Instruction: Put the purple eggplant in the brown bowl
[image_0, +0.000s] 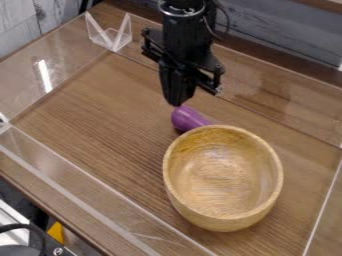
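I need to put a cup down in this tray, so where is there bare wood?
The wide left stretch of the wooden tabletop, between the clear wall and the brown bowl, is bare. It is crowded at the bowl's far rim, where the purple eggplant lies under the shut end effector.

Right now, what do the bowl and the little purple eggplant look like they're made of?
The bowl looks like light wood with a smooth, fairly matte finish: grain lines show inside and the rim is thick. The eggplant looks like plastic or rubber: an even purple skin with a slight gloss, though it is too small to tell which.
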